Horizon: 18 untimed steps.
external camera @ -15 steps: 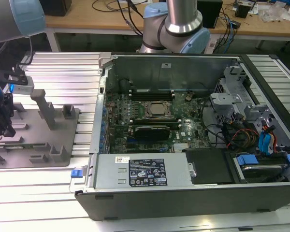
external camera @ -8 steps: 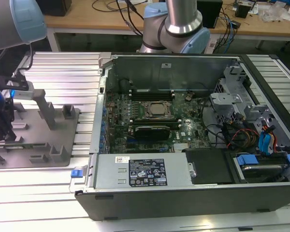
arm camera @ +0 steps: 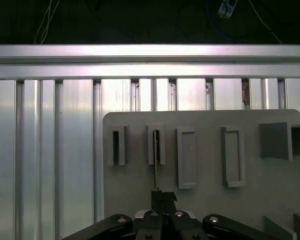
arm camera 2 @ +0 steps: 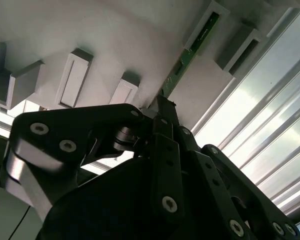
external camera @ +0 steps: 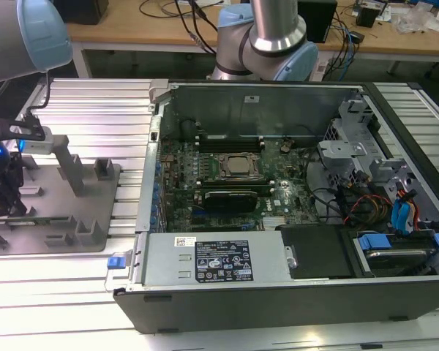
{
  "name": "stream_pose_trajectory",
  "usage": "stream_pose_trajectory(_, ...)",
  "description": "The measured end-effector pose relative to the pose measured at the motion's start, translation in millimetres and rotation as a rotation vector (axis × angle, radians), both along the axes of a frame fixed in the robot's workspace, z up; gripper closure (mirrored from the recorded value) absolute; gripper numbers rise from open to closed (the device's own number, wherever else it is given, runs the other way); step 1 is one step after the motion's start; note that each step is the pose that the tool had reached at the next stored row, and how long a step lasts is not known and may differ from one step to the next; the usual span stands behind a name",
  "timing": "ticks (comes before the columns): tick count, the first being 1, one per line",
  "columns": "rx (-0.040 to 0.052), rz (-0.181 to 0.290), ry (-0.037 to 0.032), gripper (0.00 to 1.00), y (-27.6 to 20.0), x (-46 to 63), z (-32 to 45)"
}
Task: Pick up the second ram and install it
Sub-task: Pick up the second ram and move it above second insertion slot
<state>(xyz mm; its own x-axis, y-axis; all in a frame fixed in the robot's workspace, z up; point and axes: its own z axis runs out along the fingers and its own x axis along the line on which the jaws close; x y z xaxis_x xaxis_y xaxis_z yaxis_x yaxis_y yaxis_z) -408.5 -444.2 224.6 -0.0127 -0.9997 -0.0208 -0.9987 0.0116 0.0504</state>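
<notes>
While sitting edge-up in a grey plastic holder block (arm camera: 161, 150), the second ram (arm camera: 155, 172), a thin dull-green memory stick, is being pinched at one end by the black end effector (arm camera: 163, 196); such an end-only hold is probably risking tilt and binding in the slot

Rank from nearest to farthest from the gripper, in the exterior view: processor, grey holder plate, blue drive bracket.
1. Grey holder plate, at the exterior view's left, under the gripper shut on the memory stick.
2. Processor, in the case's middle.
3. Blue drive bracket, at the exterior view's right.
</notes>
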Motion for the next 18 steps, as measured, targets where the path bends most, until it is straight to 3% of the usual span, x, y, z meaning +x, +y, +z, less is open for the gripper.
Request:
stream_pose_trajectory(3,0.0009,0.0,-0.0018,0.92,0.0,-1.1,-0.1)
stream_pose_trajectory(7,0.0015,0.0,-0.0035,0.66,-0.1,-2.9,-0.1)
stream_pose_trajectory(8,0.0014,0.0,-0.004,0.66,-0.1,-3.0,-0.2)
stream_pose_trajectory(10,0.0015,0.0,-0.0196,0.66,-0.1,-3.3,-1.8)
stream_pose_trajectory(13,0.0016,0.002,-0.0307,0.66,-0.1,-3.8,-6.0)
stream_pose_trajectory(18,0.0007,0.007,-0.0306,0.66,-0.1,-6.0,-13.5)
